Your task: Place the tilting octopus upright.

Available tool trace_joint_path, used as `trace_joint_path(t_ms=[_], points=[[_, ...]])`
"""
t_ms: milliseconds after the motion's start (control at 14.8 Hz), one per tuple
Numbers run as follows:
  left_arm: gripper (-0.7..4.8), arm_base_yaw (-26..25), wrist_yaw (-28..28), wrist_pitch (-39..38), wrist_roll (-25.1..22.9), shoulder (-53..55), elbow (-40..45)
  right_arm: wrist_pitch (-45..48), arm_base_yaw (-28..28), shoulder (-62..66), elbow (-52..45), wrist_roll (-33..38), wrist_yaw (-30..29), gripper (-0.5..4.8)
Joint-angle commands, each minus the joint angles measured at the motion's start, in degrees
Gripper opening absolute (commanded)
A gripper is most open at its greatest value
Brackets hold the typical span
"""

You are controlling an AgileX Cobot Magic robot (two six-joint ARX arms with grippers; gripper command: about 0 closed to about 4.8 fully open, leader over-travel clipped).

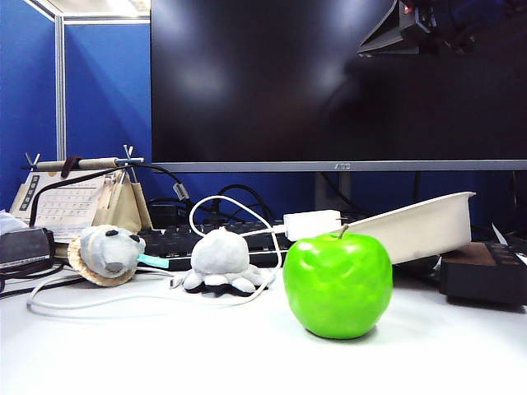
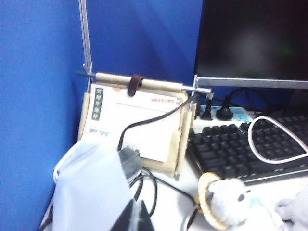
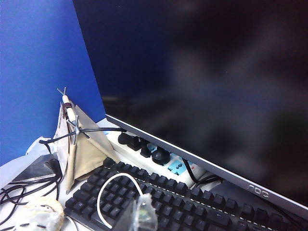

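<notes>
Plush octopus (image 1: pixel 221 262), upright on bench (image 1: pixel 165 346); apple (image 1: pixel 338 284) at 3 o'clock.
Left gripper (image 2: pixel 131 219) fingers shut, empty; right gripper (image 1: pixel 412 25) overhead, fingers unreadable; white cable (image 1: pixel 123 300) may snag.

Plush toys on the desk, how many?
2. The small light grey plush octopus sits before the black keyboard, left of the green apple. The grey plush animal head with tan ruff lies further left. Others may be hidden.

Low front cam; wrist cams share keyboard (image 2: pixel 250 144)
</notes>
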State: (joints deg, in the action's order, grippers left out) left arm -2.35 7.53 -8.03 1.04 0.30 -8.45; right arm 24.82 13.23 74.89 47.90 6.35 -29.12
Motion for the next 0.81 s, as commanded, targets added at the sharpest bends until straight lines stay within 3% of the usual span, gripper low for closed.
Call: trace_joint_path(t_ms=[68, 811], points=[[-0.06, 0.0, 0.2, 1.3, 0.5, -0.1, 0.3, 0.6, 0.1, -0.1, 0.1, -0.2, 0.1, -0.01], [-0.06, 0.0, 0.0, 4.7, 2.4, -0.1, 4.3, 0.6, 0.1, -0.1, 0.1, -0.2, 0.1, -0.01]])
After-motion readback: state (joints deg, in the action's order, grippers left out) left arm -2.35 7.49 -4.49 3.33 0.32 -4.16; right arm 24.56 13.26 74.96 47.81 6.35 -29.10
